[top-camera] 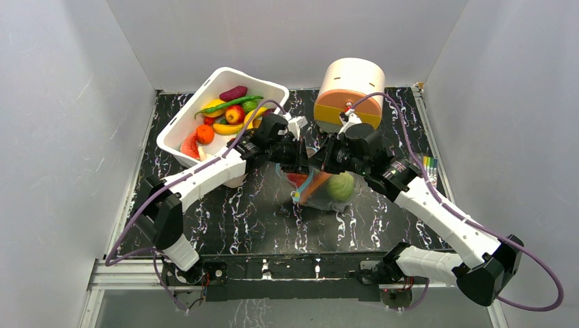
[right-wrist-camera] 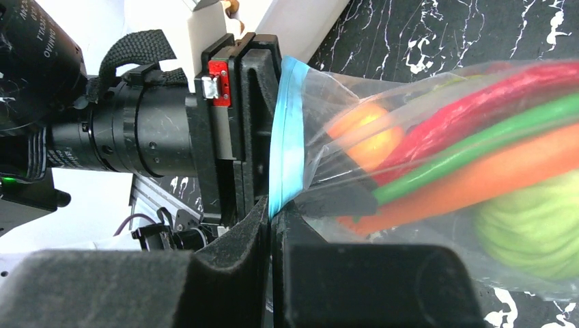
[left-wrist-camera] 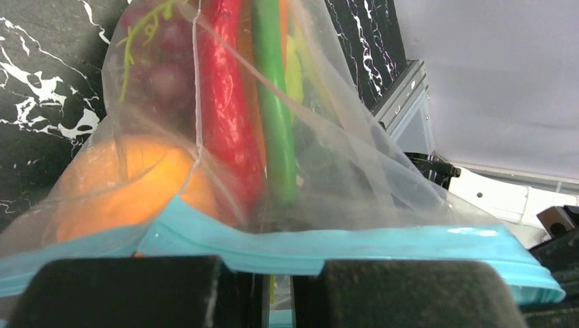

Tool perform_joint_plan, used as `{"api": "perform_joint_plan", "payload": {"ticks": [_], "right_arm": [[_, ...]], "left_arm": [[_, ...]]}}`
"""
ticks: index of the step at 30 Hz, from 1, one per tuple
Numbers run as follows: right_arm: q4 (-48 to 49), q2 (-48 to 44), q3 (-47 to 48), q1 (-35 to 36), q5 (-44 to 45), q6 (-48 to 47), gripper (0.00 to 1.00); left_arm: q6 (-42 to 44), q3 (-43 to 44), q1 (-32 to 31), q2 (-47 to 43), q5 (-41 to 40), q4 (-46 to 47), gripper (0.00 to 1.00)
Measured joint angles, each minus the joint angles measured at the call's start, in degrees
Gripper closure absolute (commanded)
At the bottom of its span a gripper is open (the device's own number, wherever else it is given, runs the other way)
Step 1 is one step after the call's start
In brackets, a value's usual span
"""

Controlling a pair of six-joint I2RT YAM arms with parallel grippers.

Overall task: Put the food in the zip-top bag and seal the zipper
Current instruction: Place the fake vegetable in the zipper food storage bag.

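The clear zip-top bag (top-camera: 315, 186) hangs over the middle of the table, held between both grippers. Inside it are a green cabbage (top-camera: 340, 186), an orange (left-wrist-camera: 123, 184), a long red pepper (left-wrist-camera: 229, 130), a thin green pepper (left-wrist-camera: 273, 102), red grapes (left-wrist-camera: 157, 68) and a carrot (right-wrist-camera: 478, 181). My left gripper (left-wrist-camera: 276, 290) is shut on the blue-teal zipper (left-wrist-camera: 355, 244) at the bag's mouth. My right gripper (right-wrist-camera: 273, 225) is shut on the same zipper (right-wrist-camera: 283, 137), right beside the left gripper (right-wrist-camera: 235, 123). From above the two grippers (top-camera: 300, 158) (top-camera: 328, 158) almost touch.
A white bin (top-camera: 176, 137) at the back left holds several more toy fruits and vegetables. A round beige and orange container (top-camera: 349, 92) stands at the back, behind the right gripper. Coloured markers (top-camera: 430, 166) lie at the right edge. Grey walls enclose the table.
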Motion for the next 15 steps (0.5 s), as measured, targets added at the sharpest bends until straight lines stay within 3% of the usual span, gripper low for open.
{"api": "perform_joint_plan", "payload": {"ticks": [5, 11, 15], "right_arm": [[0.09, 0.00, 0.00, 0.57, 0.46, 0.07, 1.00], [0.09, -0.07, -0.02, 0.72, 2.23, 0.33, 1.00], [0.11, -1.25, -0.68, 1.16, 3.56, 0.92, 1.00]], "left_arm": [[-0.15, -0.94, -0.31, 0.26, -1.07, 1.09, 0.99], [-0.66, -0.96, -0.46, 0.15, -1.90, 1.33, 0.62], [-1.11, -1.18, -0.46, -1.33, -2.99, 1.66, 0.51]]}}
